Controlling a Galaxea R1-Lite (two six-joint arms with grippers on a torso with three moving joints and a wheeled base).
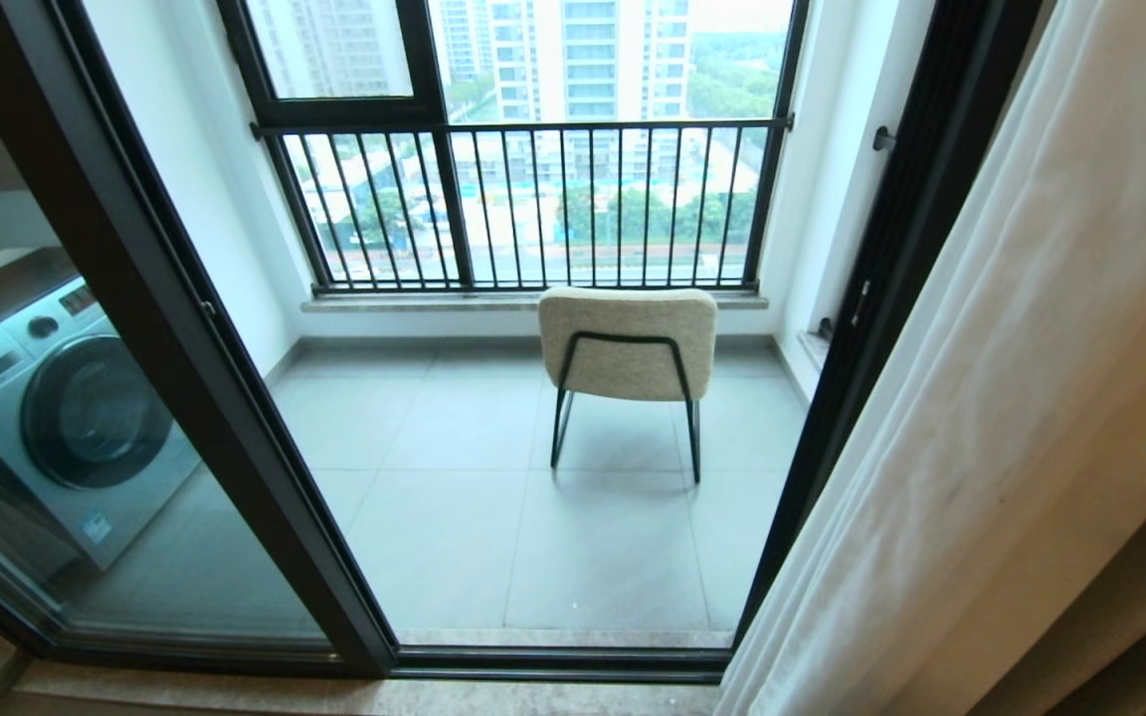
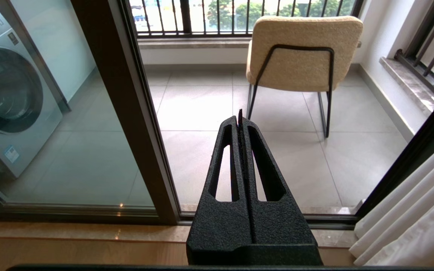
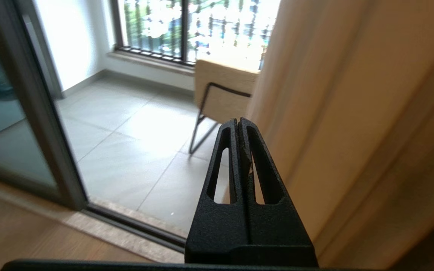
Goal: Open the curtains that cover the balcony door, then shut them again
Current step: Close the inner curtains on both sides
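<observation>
The balcony door (image 1: 185, 398) fills most of the head view: tall glass panels in a dark metal frame, with the left panel shut and the middle standing clear onto the tiled balcony floor (image 1: 493, 517). Behind the left glass stands a silver front-loading washing machine (image 1: 56, 418) with its round door closed; nothing can be made out inside the drum.

The curtains (image 1: 1011, 418) hang bunched at the right edge of the doorway, a pale cream-white fabric in soft vertical folds, reaching down to the floor beside the right door post. They leave the glass and the opening uncovered. In the left wrist view their folds (image 2: 409, 226) end near the door track, and in the right wrist view they (image 3: 352, 131) rise as a broad cream wall close beside the right pincer.

Out on the balcony a beige upholstered chair (image 1: 628, 343) on thin black legs stands with its back to the room, before a black-barred railing (image 1: 523, 199) and window.

The left pincer (image 2: 240, 116) points toward the doorway with its fingers pressed together, gripping nothing. The right pincer (image 3: 238, 122) is closed too, right by the curtain folds; whether it touches or grips them cannot be told.
</observation>
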